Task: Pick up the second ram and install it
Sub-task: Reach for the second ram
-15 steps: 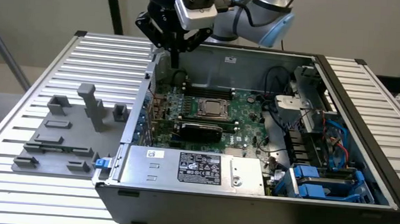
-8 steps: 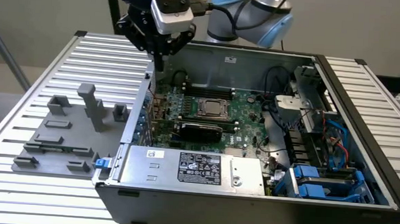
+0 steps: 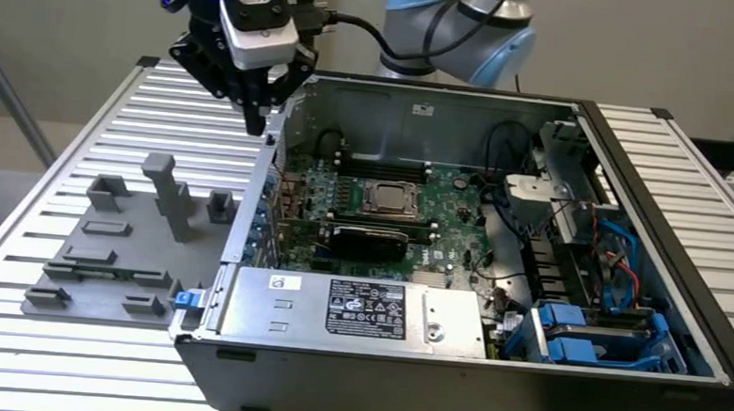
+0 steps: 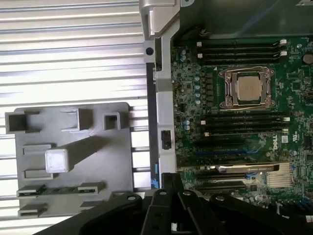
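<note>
The second ram is a thin green stick lying flat in the grey fixture plate on the slatted table, at the exterior view's left. In the wrist view the ram sits between two grey end blocks near the plate's edge. My gripper hangs high above the open computer case's left wall, well away from the ram. Its black fingers meet at a point, shut with nothing in them. The long black memory slots lie on both sides of the CPU socket.
The open case holds the motherboard, a silver power supply at the front and blue drive bays with cables at the exterior view's right. A tall grey post stands up from the fixture plate.
</note>
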You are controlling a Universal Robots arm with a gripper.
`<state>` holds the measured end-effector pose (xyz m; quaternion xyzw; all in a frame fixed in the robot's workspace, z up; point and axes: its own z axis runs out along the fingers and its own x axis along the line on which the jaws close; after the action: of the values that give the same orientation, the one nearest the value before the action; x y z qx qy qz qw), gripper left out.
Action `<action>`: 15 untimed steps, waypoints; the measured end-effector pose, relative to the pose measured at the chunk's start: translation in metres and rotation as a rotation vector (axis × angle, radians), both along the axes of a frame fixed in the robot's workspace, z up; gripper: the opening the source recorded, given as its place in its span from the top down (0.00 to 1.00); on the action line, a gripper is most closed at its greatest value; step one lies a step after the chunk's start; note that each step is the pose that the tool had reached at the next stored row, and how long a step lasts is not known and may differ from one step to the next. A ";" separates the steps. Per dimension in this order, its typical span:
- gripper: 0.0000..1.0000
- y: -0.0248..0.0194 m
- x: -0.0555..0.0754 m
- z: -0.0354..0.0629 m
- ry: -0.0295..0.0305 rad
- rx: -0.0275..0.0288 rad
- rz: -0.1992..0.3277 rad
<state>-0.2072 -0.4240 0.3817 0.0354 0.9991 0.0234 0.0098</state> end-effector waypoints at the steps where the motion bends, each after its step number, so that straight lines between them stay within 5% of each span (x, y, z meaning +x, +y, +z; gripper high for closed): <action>1: 0.89 -0.0007 -0.005 -0.0006 0.0001 -0.0002 0.000; 15: 0.89 -0.0100 -0.068 -0.0090 0.0021 -0.0023 0.000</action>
<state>-0.2755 -0.4341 0.3728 0.0354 0.9991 0.0222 0.0088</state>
